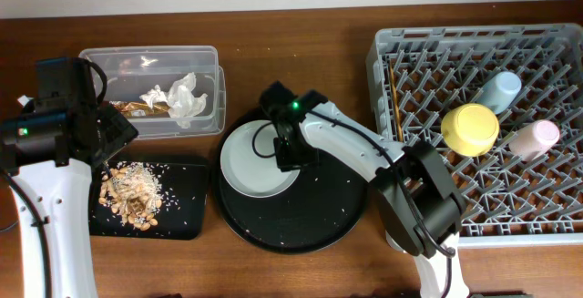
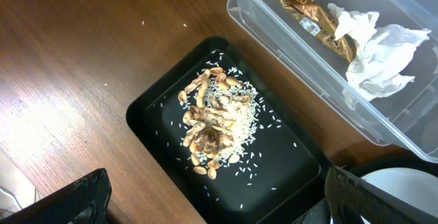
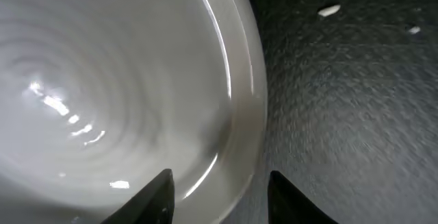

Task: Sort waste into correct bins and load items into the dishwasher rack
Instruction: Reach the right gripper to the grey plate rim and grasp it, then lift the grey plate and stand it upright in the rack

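The pale grey-green plate (image 1: 250, 161) lies on the left part of the large round black tray (image 1: 301, 216). My right gripper (image 1: 296, 152) is open, low over the plate's right rim. In the right wrist view its fingers (image 3: 222, 200) straddle the rim of the plate (image 3: 102, 80). My left gripper (image 2: 219, 207) is open and empty above the shallow black tray (image 2: 287, 176), which holds the food scraps (image 2: 215, 121). The clear box (image 2: 274, 32) holds the tissue (image 2: 380, 53) and wrapper (image 2: 308, 15). The rack (image 1: 474, 198) holds the yellow bowl (image 1: 470, 128), blue cup (image 1: 500, 89), pink cup (image 1: 535, 138) and chopsticks (image 1: 393, 97).
Rice grains are scattered on the round tray (image 3: 349, 101) and on the shallow black tray (image 1: 182, 207). The clear box (image 1: 155, 61) stands behind that tray at the back left. The rack fills the right side of the table. Bare wood shows along the front edge.
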`<state>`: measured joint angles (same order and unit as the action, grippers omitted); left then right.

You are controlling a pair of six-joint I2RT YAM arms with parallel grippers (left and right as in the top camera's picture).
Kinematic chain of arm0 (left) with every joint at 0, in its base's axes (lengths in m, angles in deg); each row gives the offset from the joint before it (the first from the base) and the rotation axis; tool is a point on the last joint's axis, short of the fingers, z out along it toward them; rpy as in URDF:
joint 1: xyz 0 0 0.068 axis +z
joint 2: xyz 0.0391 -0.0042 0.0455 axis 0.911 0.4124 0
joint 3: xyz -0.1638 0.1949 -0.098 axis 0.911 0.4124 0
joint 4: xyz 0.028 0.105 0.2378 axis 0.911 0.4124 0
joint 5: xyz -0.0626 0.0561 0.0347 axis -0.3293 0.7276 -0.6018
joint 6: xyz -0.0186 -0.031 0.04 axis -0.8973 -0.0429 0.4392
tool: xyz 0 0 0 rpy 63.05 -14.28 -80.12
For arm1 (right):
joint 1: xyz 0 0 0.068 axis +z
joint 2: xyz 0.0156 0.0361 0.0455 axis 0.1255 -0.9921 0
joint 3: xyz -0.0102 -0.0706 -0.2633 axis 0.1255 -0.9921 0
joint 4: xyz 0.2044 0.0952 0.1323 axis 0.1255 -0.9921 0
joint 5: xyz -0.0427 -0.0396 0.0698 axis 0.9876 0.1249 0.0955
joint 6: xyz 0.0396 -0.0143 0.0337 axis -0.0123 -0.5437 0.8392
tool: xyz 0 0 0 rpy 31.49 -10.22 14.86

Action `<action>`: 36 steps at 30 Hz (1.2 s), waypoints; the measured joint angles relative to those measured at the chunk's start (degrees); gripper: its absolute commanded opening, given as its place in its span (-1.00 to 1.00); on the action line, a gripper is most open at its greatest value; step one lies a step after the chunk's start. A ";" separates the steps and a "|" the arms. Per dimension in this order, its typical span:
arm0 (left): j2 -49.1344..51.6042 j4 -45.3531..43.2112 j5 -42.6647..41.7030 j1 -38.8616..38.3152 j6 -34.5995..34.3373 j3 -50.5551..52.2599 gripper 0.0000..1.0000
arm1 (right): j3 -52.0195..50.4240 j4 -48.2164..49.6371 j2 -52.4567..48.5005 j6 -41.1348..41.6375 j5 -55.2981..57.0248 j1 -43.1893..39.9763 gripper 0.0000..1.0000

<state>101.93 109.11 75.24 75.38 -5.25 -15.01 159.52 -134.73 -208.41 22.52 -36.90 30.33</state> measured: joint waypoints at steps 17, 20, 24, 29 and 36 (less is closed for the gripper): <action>0.00 -0.02 -0.02 0.00 0.00 0.00 0.99 | 10.58 -17.11 0.02 2.32 -4.92 -7.28 -0.92; 0.00 0.00 0.02 0.00 0.00 0.00 0.99 | 25.16 -26.93 5.46 -4.37 -0.94 -17.38 -0.92; 0.00 -0.04 0.00 0.00 0.00 0.00 0.99 | 35.50 -35.76 7.02 -5.77 14.29 -24.30 -0.92; 0.00 -0.02 0.00 0.00 0.00 0.00 0.99 | 36.70 -34.01 7.93 -4.76 30.82 -36.33 -0.91; 0.00 -0.02 0.00 0.00 0.00 0.00 0.99 | 35.95 -25.75 7.89 -4.31 36.28 -42.93 -0.92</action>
<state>101.93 109.09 75.24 75.38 -5.25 -15.01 195.48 -160.47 -200.52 18.22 -0.62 -12.60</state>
